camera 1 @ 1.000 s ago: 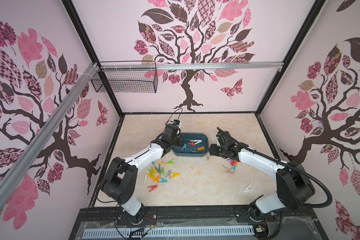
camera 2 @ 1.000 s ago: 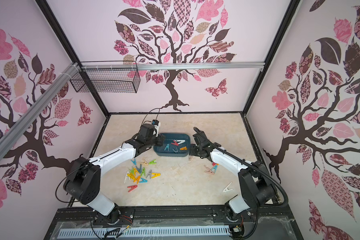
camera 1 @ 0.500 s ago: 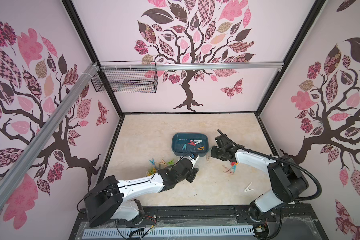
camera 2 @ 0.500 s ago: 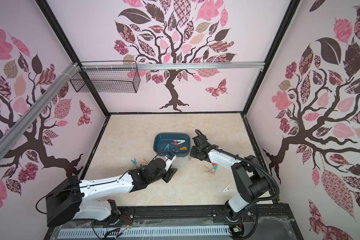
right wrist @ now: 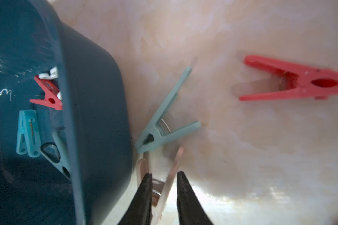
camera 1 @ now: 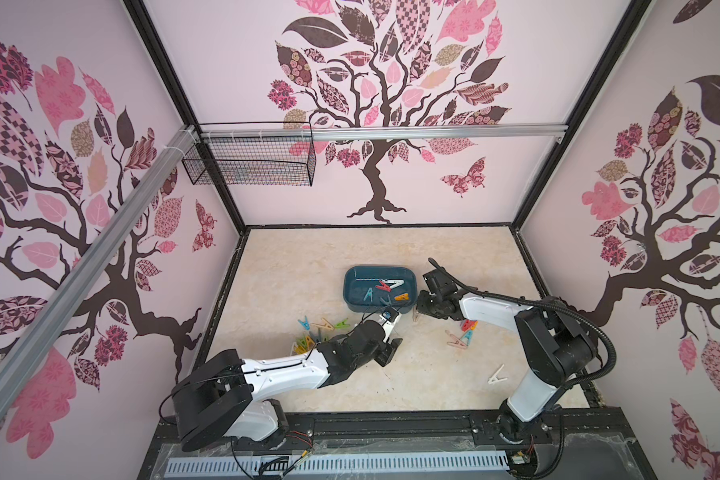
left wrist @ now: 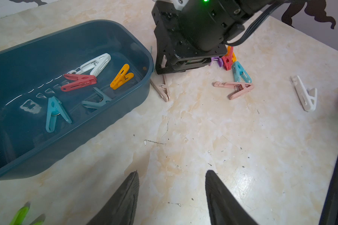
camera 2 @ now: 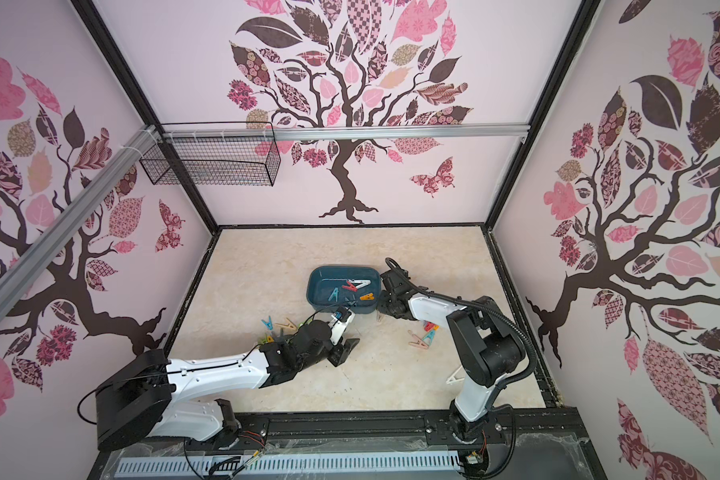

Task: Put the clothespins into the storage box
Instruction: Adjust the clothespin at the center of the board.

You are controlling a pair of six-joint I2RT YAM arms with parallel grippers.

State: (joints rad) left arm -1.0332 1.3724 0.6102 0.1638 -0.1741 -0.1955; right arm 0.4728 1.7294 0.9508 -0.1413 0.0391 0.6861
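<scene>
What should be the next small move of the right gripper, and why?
Probably close fully on the beige clothespin: the right gripper straddles it on the table, beside the storage box wall, and a gap shows beside one jaw, so the grip seems not yet tight.

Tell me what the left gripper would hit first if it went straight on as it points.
Bare tabletop lies directly ahead of the left gripper; past that, likely the beige clothespin beside the storage box, at the right gripper's tips. Depth is unclear.
</scene>
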